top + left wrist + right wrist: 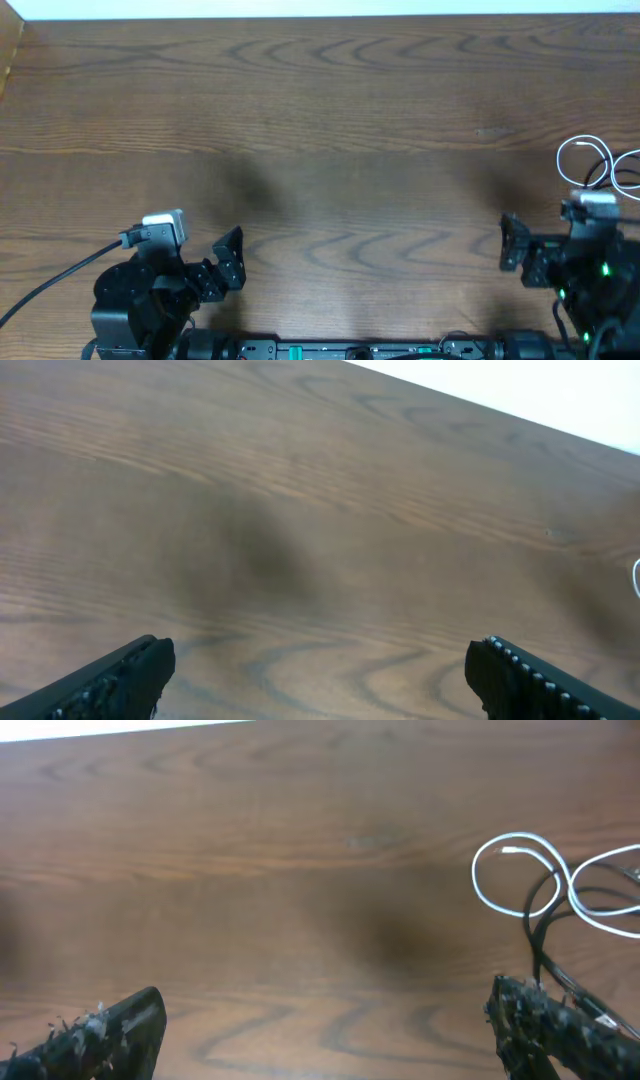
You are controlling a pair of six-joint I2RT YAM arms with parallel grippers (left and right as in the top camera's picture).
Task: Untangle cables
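The white cable lies in loops at the far right edge of the wooden table, with the black cable crossing through its loops. In the right wrist view the white cable and the black cable lie at the right, the black one running down past the right finger. My right gripper is open and empty, just left of and nearer than the cables, and it also shows in its wrist view. My left gripper is open and empty at the near left, far from the cables, over bare wood.
A thick black arm wire trails off the left arm toward the near left edge. The table's back edge lies well behind the cables. A sliver of the white cable shows at the right border of the left wrist view.
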